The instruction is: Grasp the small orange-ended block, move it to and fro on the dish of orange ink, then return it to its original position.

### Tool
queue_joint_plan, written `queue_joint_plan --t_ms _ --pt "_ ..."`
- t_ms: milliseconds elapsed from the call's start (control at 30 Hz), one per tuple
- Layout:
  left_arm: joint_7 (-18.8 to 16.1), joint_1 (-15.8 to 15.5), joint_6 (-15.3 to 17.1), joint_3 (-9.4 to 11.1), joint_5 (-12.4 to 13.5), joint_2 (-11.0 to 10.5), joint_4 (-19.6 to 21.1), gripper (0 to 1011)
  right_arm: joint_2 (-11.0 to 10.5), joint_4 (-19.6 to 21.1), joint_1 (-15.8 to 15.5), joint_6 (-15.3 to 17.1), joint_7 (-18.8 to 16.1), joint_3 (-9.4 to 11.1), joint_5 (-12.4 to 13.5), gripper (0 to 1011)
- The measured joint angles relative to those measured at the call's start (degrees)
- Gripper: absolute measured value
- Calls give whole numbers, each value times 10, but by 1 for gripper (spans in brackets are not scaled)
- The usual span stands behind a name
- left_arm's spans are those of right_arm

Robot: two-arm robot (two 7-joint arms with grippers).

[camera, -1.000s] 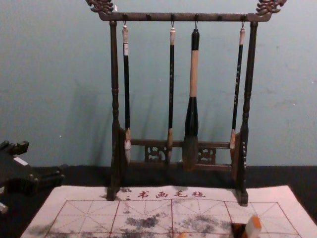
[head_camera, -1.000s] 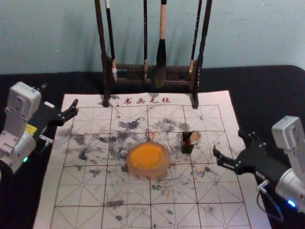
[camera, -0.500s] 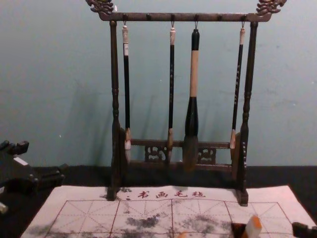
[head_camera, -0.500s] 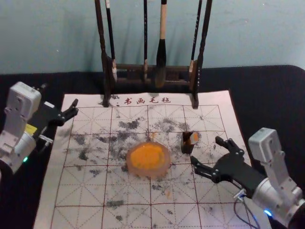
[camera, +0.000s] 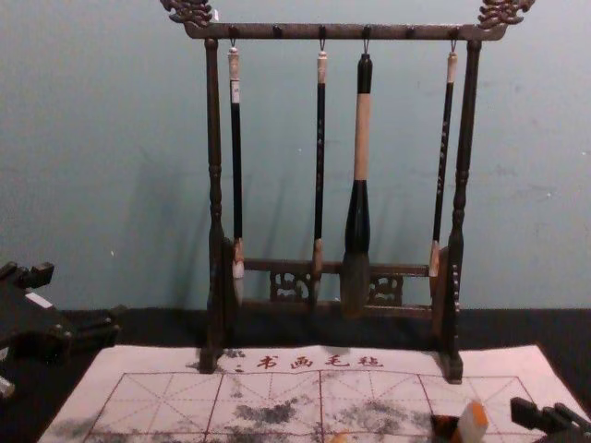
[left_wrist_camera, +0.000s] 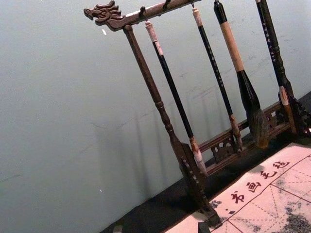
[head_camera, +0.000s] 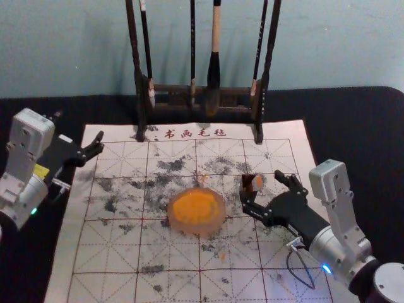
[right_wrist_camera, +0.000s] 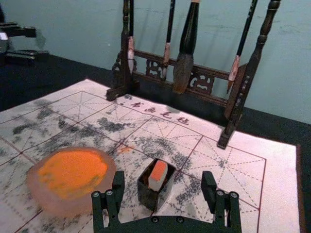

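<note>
My right gripper [head_camera: 261, 190] is open close to the small block [head_camera: 256, 183], which leans in a dark square holder [head_camera: 248, 196]. In the right wrist view the orange-ended block [right_wrist_camera: 158, 175] and holder [right_wrist_camera: 149, 194] lie beyond and between the spread fingers of my right gripper [right_wrist_camera: 163, 187], untouched as far as that view shows. The dish of orange ink [head_camera: 196, 211] rests on the mat, left of the holder. My left gripper [head_camera: 98, 146] is parked open over the mat's left edge.
Behind the mat [head_camera: 107, 252] stands a dark wooden rack [head_camera: 183, 89] with several hanging brushes, the thick brush [head_camera: 213, 82] among them. Its feet rest on the mat's back edge. A black cloth [head_camera: 353, 126] surrounds the mat.
My right gripper has moved left and a little toward the rack, from the mat's right edge to the holder, staying open. The left arm, block, holder and dish have kept their places.
</note>
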State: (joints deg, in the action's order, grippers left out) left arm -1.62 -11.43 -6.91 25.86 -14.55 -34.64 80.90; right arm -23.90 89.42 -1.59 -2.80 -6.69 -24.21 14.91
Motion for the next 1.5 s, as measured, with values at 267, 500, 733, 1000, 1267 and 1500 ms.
queue_joint_plan --t_ms 267,500,733,1000,1267,1500 --pt "0 0 0 0 0 0 0 1002 18 -14 9 2 3 5 -7 1003" --pt "0 0 0 0 0 0 0 1001 16 -12 8 2 3 5 -7 1003" --pt "0 0 0 0 0 0 0 1001 15 -11 7 2 3 4 -6 977" --pt "0 0 0 0 0 0 0 1001 14 -10 7 2 3 4 -5 759" --pt "0 0 0 0 0 0 0 1001 14 -10 6 2 3 4 -5 503" --pt "0 0 0 0 0 0 0 1001 13 -10 6 2 3 4 -4 273"
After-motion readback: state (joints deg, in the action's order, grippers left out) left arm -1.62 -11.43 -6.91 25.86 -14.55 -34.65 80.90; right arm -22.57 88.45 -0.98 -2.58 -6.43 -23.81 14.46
